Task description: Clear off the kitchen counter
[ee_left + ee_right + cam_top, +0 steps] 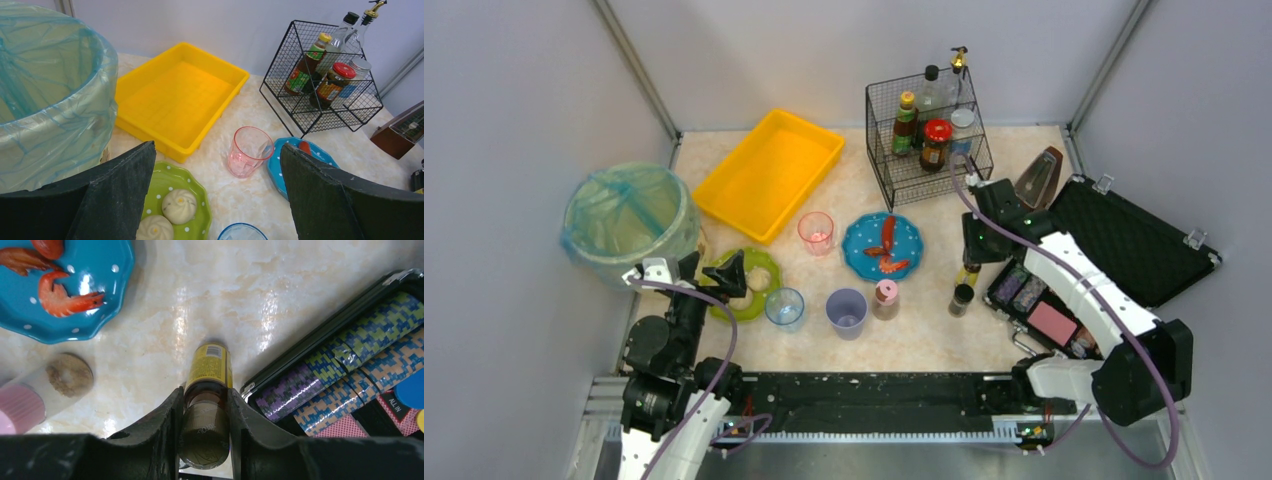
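Counter clutter, mid-clear. The kitchen counter (924, 330) fills the floor of the cell between the grey walls, and it is crowded.

- Right gripper (204, 396): jaws narrow, clamped on a small bottle (209, 365) with a yellow label and a dark cap. The fingers (170, 415) pinch the neck and shoulder just under the cap. The bottle stands upright beside the open chip case (350, 370). Cannot tell whether its base touches the counter or is just off it.
- Left gripper (217, 150): jaws wide, holding nothing, hovering over the green plate (197, 192) with 2 buns (180, 206).
- Also out: pink cup (248, 150), blue plate (115, 270) with shrimp (65, 300), pink-lidded shaker (45, 390).
- Drop-off candidates: yellow tray (175, 95), wire rack (929, 150), lined bin (629, 220).

Handling, my judgement:
- The counter is hard, flat and glossy, so items will skate if nudged. Lift them, don't drag.
- The bottle looks rigid, light and smooth-sided, probably glass, so fragile if dropped. The hold under the cap looks good, since the shoulder stops it slipping down. It is narrow, so it will tip easily on set-down.
- The cup looks like thin plastic. Take it by the rim with 1 finger inside.
- The plates are stiff. Take an edge and keep level, since the buns and shrimp are loose.
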`<control>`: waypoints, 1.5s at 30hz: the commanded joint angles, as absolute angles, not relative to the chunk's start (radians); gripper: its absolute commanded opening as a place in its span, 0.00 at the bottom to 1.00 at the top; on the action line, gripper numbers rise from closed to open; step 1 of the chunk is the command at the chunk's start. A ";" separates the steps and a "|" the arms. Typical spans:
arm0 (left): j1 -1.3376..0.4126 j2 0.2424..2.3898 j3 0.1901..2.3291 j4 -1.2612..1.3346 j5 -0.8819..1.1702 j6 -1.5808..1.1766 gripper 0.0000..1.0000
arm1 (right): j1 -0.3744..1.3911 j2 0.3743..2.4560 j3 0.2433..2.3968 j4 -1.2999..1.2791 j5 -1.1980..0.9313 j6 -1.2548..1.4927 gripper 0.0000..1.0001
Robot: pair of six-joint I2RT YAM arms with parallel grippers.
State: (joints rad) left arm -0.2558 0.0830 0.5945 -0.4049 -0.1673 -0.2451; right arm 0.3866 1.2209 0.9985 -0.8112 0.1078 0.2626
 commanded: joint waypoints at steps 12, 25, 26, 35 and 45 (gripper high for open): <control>-0.255 0.076 0.603 -0.370 -0.154 -0.250 0.98 | 0.397 1.442 1.559 -0.781 0.133 0.139 0.00; -0.256 0.081 0.601 -0.373 -0.164 -0.249 0.99 | 0.398 1.844 2.161 -0.751 0.100 0.085 0.00; -0.256 0.083 0.601 -0.373 -0.163 -0.249 0.99 | 0.397 1.879 2.209 -0.752 0.093 0.082 0.00; -0.256 0.103 0.599 -0.371 -0.170 -0.244 0.99 | 0.397 2.091 2.430 -0.697 0.064 0.060 0.00; -0.256 0.122 0.598 -0.368 -0.173 -0.241 0.99 | 0.398 2.186 2.351 -0.601 0.049 0.056 0.00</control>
